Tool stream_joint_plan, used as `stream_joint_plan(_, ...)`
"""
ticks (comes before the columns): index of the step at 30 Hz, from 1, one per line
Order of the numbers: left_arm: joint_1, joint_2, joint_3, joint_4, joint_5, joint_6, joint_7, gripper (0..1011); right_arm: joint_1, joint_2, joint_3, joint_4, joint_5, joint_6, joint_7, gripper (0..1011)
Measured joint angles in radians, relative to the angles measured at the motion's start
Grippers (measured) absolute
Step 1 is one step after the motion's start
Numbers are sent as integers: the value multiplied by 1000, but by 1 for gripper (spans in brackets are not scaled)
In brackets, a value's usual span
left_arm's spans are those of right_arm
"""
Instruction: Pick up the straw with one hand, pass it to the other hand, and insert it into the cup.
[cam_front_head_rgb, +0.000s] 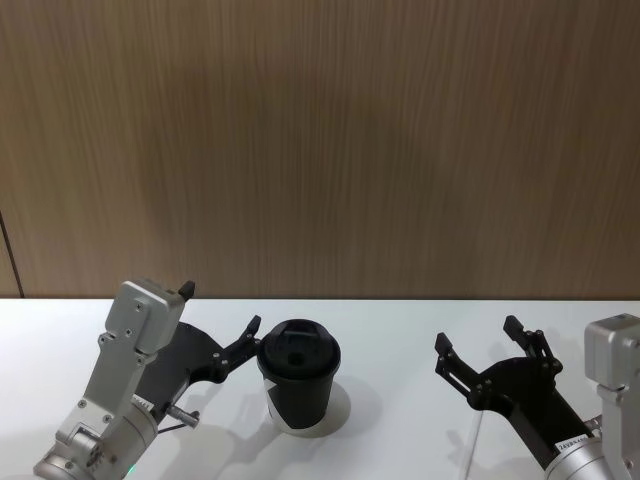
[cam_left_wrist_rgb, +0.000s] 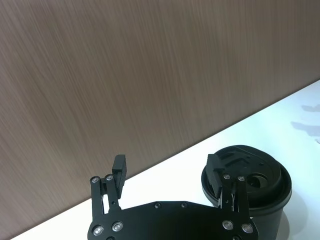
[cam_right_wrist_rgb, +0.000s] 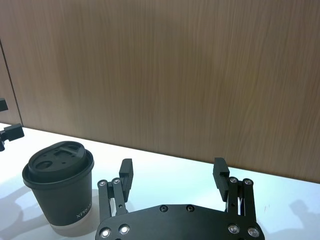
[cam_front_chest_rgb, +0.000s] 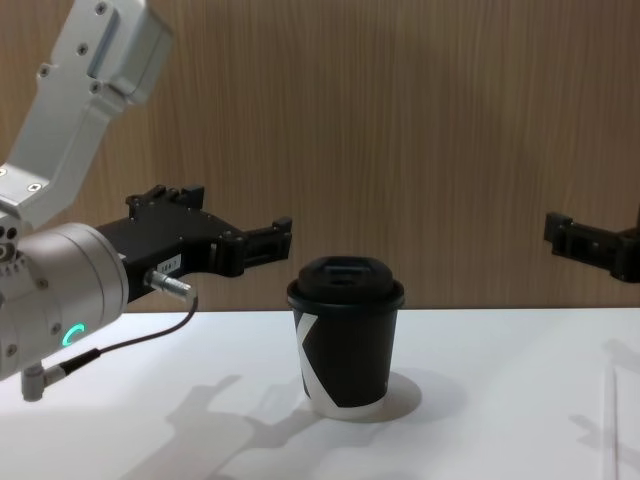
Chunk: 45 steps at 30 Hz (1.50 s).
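1. Background: a wood-grain wall panel (cam_front_head_rgb: 320, 130) fills the upper half of the head view. The white table (cam_front_head_rgb: 400, 320) crosses the lower part.

2. Left gripper (cam_front_head_rgb: 218, 307): lower left of the head view, on the arm with the green ring light. Jaws spread wide, nothing between them. One finger lies just beside the lid of the cup; contact cannot be confirmed.

3. Right gripper (cam_front_head_rgb: 477, 333): lower right of the head view. Jaws spread wide, nothing held. It hangs above the table, well apart from the cup.

4. Cup (cam_front_head_rgb: 300, 375): upright at lower centre of the head view, lid on, between the two grippers and closer to the left one.

5. Straw (cam_front_chest_rgb: 611, 425): shows as a faint pale line at the lower right edge of the chest view, probably lying flat on the table. Its long axis runs near to far.

6. Governing relation: the straw lies on the right gripper's side, low beneath it. The right arm is judged nearer; it would have to descend with its jaws set across the straw's axis.
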Motion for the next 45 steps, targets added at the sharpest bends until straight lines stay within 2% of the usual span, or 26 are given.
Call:
stream_joint_plan(33, 0, 0, 0, 0, 0, 0, 0, 1003, 0, 0, 1, -4, -1, 4, -1, 1001)
stream_joint_plan(39, 0, 0, 0, 0, 0, 0, 0, 1003, -1, 4, 4, -32, -17, 46, -16, 1001)
stream_joint_plan(45, 0, 0, 0, 0, 0, 0, 0, 1003, 2, 13, 5, -78, -42, 138, -43, 1001)
